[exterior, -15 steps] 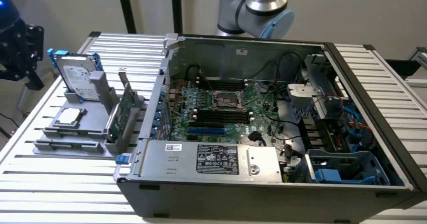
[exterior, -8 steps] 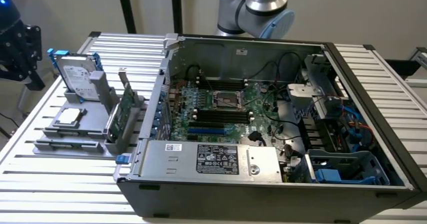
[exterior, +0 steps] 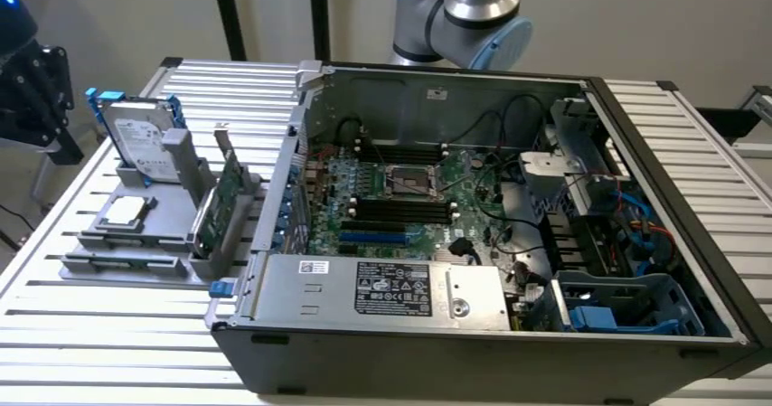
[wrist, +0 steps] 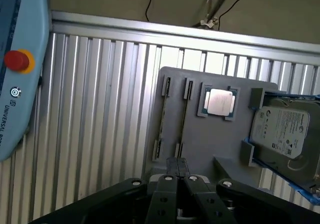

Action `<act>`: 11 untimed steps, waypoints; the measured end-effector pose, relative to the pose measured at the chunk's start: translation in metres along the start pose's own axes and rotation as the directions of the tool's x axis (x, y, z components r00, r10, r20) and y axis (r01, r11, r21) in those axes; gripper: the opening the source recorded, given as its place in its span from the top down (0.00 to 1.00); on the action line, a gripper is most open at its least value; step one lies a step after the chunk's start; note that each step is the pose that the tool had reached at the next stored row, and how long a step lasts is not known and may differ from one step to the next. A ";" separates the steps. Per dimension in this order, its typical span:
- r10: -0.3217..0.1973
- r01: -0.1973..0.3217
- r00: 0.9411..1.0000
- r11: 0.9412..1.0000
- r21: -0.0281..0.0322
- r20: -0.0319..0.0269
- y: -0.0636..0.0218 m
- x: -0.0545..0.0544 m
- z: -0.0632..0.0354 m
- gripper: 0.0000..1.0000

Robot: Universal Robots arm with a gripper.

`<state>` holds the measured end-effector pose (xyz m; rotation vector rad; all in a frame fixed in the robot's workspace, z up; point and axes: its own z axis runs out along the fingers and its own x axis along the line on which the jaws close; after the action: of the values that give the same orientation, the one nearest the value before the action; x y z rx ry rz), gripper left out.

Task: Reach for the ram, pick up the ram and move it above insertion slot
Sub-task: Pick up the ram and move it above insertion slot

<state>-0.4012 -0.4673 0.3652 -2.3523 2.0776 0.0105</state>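
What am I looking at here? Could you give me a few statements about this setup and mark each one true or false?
1. The computer case lies open, with its motherboard showing. True.
2. The gripper has its fingers spread wide. False: they are shut together, and nothing shows between them.
3. A hard drive in a blue frame stands on the gray tray. True.
4. The gray tray sits inside the computer case. False: it rests on the slatted table beside the case, on the exterior view's left.
5. The gripper is carrying the ram. False: the thin stick sits on edge in a slot of the tray.
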 end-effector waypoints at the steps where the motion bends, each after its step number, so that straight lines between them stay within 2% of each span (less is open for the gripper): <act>1: 0.000 0.000 1.000 1.000 0.000 0.000 0.0000 0.000 0.0000 0.89; 5: 0.000 0.000 1.000 1.000 0.000 0.000 0.0000 0.000 0.0000 0.82; 7: 0.001 -0.001 1.000 1.000 0.000 0.000 0.0000 0.000 0.0005 0.70; 8: 0.002 -0.002 1.000 1.000 0.000 0.000 0.0001 0.000 0.0015 0.70; 9: 0.005 -0.005 1.000 1.000 0.000 0.000 0.0001 0.000 0.0031 0.64; 11: 0.014 -0.014 1.000 1.000 0.000 0.000 0.0000 0.000 0.0066 0.64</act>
<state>-0.4012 -0.4673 0.3586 -2.3382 2.0934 0.0105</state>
